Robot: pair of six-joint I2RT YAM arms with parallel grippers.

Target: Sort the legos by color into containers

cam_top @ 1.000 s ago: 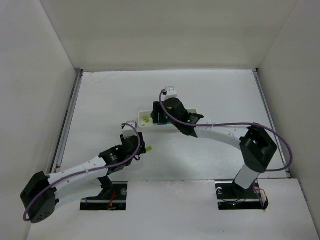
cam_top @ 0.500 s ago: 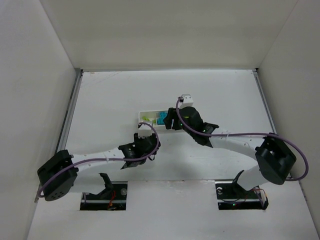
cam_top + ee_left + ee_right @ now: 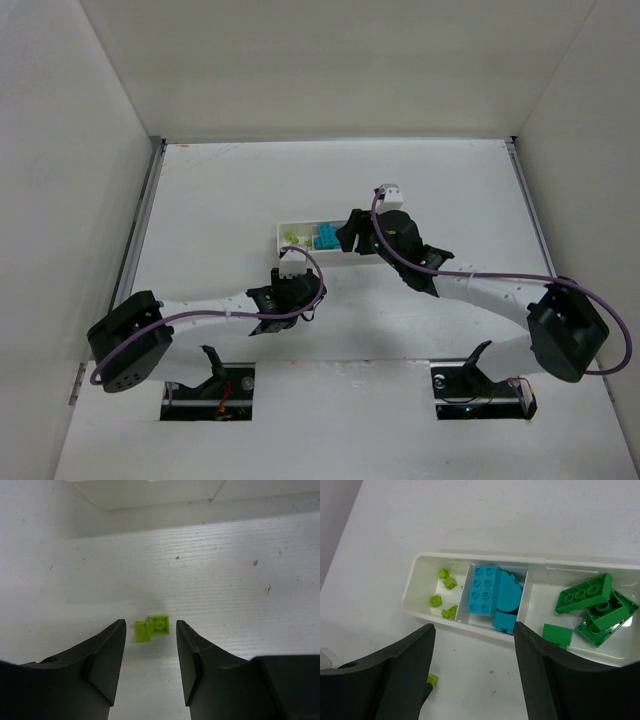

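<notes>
The white tray (image 3: 470,557) has three compartments. Its left one holds several yellow-green legos (image 3: 449,583), the middle one cyan legos (image 3: 485,587), the right one dark green legos (image 3: 585,596). One yellow-green lego (image 3: 152,628) lies on the table just ahead of the tips of my left gripper (image 3: 148,636), between them; its jaws are open and not touching it. My right gripper (image 3: 472,632) hangs open and empty over the tray's near wall. In the top view the left gripper (image 3: 298,292) hides that lego, and the right gripper (image 3: 352,238) covers the tray's (image 3: 290,228) right end.
The same loose brick (image 3: 433,680) shows beside the right gripper's left finger (image 3: 405,675). High white walls enclose the table on three sides. Both arms stretch toward the middle, and their wrists are close together near the tray.
My left arm has swung right and now stands over the loose yellow-green lego. My right gripper has moved right along the tray, uncovering the cyan legos.
</notes>
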